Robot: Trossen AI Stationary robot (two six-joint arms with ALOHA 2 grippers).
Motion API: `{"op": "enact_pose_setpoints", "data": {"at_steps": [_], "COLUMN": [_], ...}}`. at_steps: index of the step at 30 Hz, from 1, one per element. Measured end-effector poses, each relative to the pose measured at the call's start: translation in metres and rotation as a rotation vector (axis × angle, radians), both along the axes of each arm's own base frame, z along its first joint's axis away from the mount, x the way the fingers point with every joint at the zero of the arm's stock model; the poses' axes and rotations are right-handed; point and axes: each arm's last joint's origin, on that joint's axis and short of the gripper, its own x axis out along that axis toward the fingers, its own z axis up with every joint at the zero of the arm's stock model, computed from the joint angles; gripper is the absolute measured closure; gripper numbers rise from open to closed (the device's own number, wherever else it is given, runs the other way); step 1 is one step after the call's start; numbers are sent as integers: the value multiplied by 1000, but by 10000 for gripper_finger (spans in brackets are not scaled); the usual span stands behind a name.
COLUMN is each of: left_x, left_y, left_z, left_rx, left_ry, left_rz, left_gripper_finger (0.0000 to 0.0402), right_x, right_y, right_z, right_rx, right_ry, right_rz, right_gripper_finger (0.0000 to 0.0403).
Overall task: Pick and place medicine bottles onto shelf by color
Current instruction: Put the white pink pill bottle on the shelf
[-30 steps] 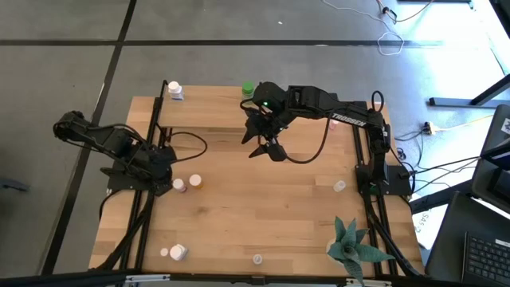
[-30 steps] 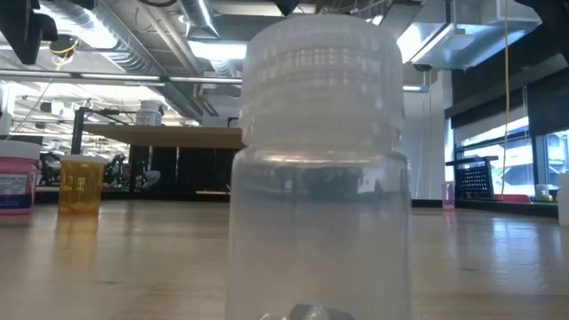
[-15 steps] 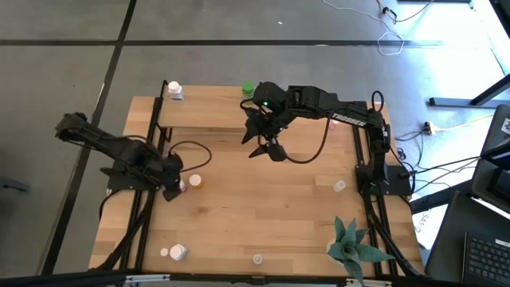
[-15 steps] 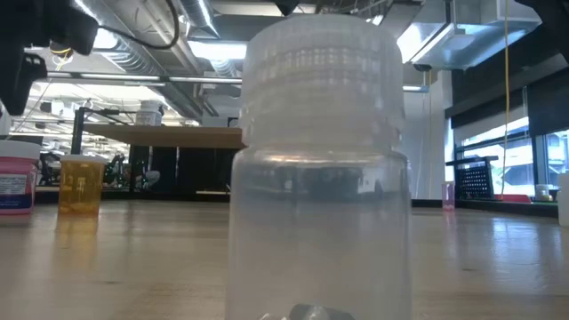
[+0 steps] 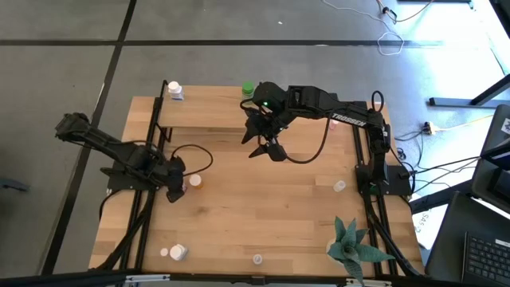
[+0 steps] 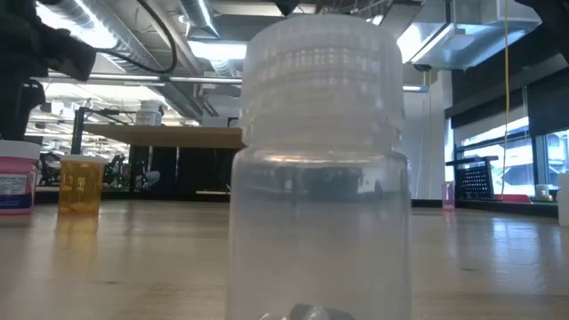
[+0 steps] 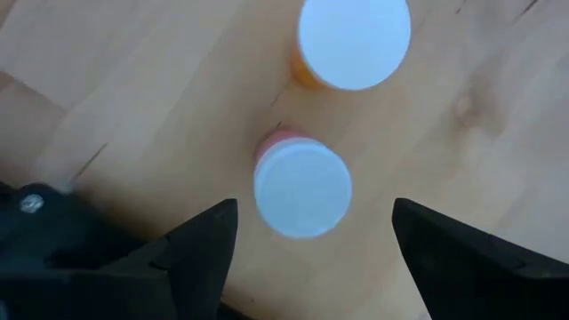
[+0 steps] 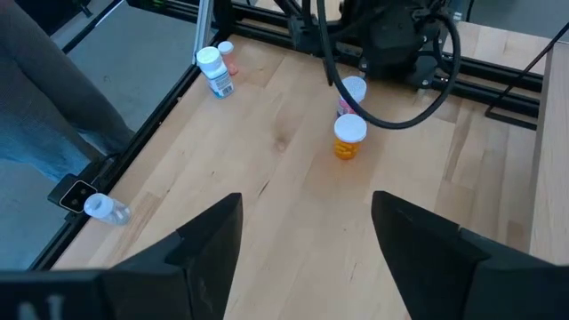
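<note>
Grey floor surrounds the wooden tabletop in the high view. At centre left I see my left gripper low over a pink bottle, with an orange bottle just beside it to the right. The shelf runs along the table's upper edge; a white-capped bottle stands at its upper-left corner and a green bottle at upper centre, partly hidden by my right arm. My right gripper hangs just below the shelf, jaws spread and empty. A green spiky plant sits lower right, a clear bottle at right, and more bottles along the lower edge.

From the low view, a clear bottle fills the centre of the frame and blocks most of the table; at far left stand the pink bottle and the orange one.

Through the left wrist view, the pink bottle's white cap lies between my spread fingers, neither touching it; the orange bottle stands at the top, close beyond it.

Through the right wrist view, my fingers are wide apart with nothing between them. The left arm and a black cable crowd the pink and orange bottles at upper centre. A person's blue trouser leg fills the left edge.
</note>
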Motion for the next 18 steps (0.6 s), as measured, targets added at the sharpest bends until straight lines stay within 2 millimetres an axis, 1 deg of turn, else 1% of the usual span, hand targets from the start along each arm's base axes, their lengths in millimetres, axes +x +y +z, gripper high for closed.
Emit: {"op": "enact_pose_setpoints", "data": {"at_steps": [5,9,18], "left_x": [0,1,1], "left_y": [0,1,1], "left_z": [-13,-19,-20], "left_rx": [12,31,35], "left_ry": [-9,-21,-21], "left_rz": [12,13,13], "left_gripper_finger": [108,108,108], "right_x": [0,0,0], "right_y": [0,0,0], "right_z": [0,0,0], "right_rx": [0,0,-1], "right_ry": [0,-1,-3], "right_rz": [0,0,0], "right_gripper_finger": [150,150,150]}}
